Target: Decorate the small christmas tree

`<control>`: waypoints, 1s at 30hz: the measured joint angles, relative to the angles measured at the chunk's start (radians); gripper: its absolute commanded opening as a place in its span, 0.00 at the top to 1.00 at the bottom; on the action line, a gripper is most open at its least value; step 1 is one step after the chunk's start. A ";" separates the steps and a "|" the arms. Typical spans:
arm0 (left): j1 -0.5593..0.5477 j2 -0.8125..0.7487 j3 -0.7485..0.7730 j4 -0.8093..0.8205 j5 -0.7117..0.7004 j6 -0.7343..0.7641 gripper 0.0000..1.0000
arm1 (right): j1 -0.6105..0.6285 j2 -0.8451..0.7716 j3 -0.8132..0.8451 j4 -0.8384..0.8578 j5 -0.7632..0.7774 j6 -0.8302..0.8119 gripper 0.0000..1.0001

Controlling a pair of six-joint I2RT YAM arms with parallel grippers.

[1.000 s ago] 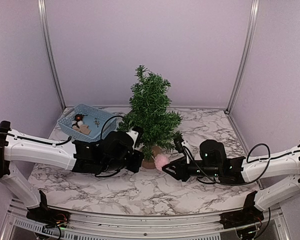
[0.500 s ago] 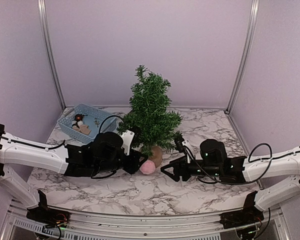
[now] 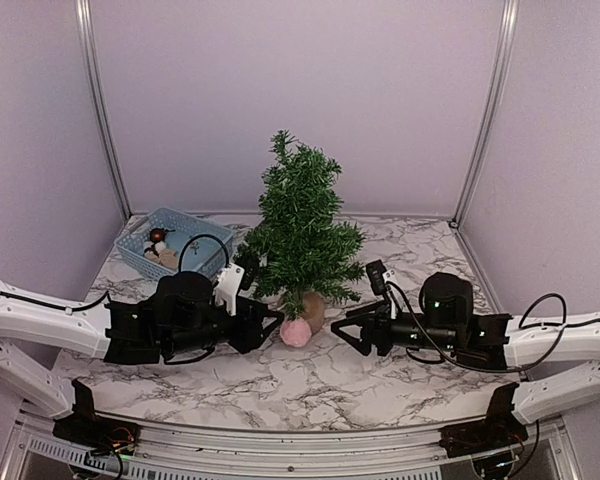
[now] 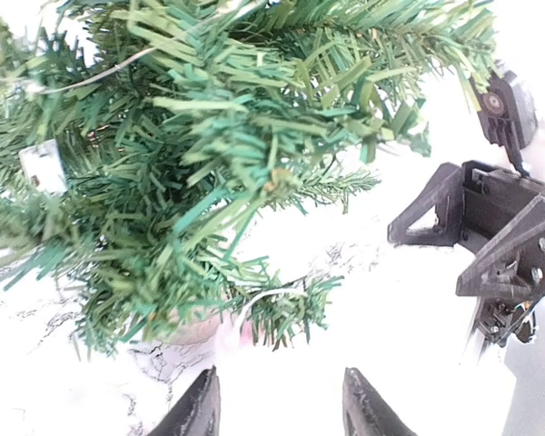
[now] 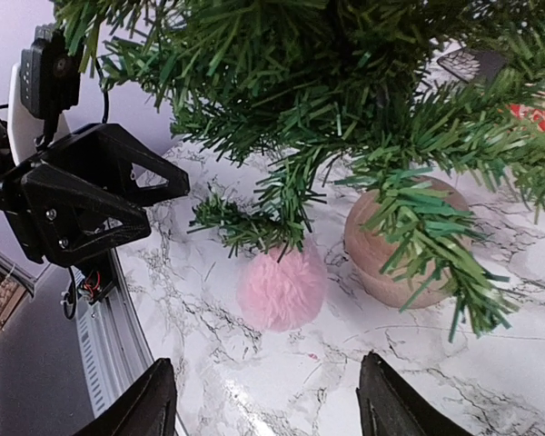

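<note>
Dark green bristly needles clothe the conical small christmas tree [image 3: 300,225], upright on its tan stump [image 3: 314,311]. A pink pompom [image 3: 296,332] lies just beside it. The left gripper [image 4: 277,400] and right gripper [image 5: 268,391] both gape, empty.

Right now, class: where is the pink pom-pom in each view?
Top external: pink pom-pom below centre, left of the stump.
Left wrist: faint pink patch, low centre.
Right wrist: centre, left of the stump.
Shared landmark: the tan stump.
</note>
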 measured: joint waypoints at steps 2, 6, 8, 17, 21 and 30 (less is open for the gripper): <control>0.001 -0.018 -0.025 0.019 0.000 -0.006 0.53 | -0.021 -0.027 -0.014 0.001 -0.007 0.003 0.35; 0.018 -0.065 -0.080 0.066 0.000 -0.033 0.54 | -0.067 -0.053 -0.034 0.000 -0.018 0.015 0.39; 0.039 -0.093 -0.111 0.092 -0.006 -0.058 0.55 | -0.099 -0.060 -0.051 0.002 -0.032 0.027 0.41; 0.281 -0.180 -0.217 0.138 0.003 -0.212 0.61 | -0.282 -0.013 -0.090 0.020 -0.132 0.082 0.46; 0.343 -0.154 -0.222 0.145 0.031 -0.250 0.66 | -0.369 0.043 -0.090 0.050 -0.177 0.098 0.49; 0.344 0.134 -0.177 0.250 0.163 -0.285 0.75 | -0.443 0.293 -0.069 0.180 -0.253 0.126 0.57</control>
